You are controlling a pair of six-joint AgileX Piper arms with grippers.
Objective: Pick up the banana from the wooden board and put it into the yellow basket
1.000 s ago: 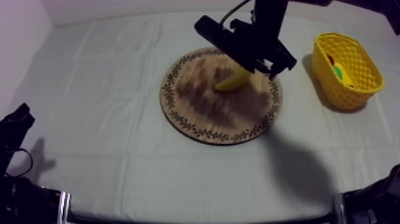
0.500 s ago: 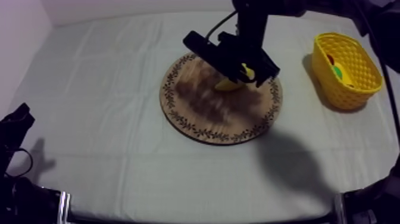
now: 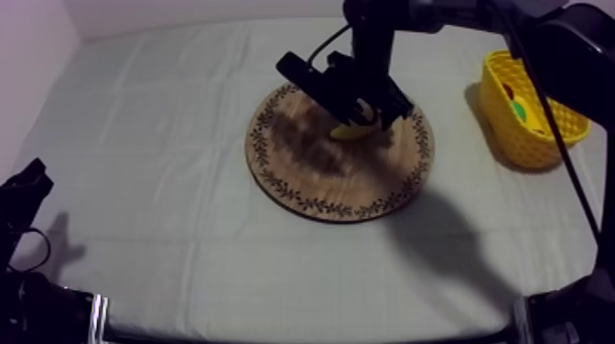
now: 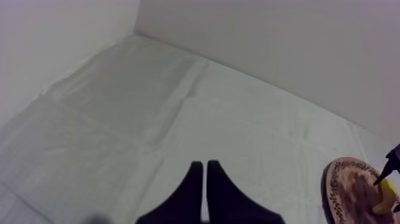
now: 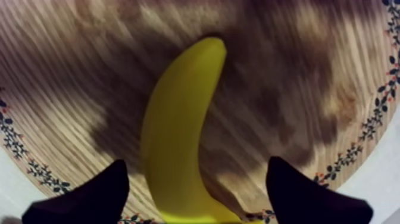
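The yellow banana point(image 3: 351, 132) lies on the round wooden board point(image 3: 307, 174) with a patterned rim, right of its centre. My right gripper point(image 3: 366, 112) hangs directly over it, arm coming in from the upper right. In the right wrist view the gripper point(image 5: 196, 165) is open, one black finger on each side of the banana point(image 5: 178, 131), close above the board point(image 5: 286, 71). My left gripper point(image 4: 202, 176) is shut on nothing, its fingers together as a wedge, resting low at the left edge point(image 3: 23, 194). The yellow basket point(image 3: 534, 128) stands at the far right.
The basket holds small red and green toy fruit point(image 3: 514, 102). From the left wrist view the board point(image 4: 351, 190) with the banana point(image 4: 386, 201) lies far off across bare cloth. A wall runs along the table's back edge.
My right gripper has moved left and down over the board until it straddles the banana. The banana, the basket and the left arm have stayed put.
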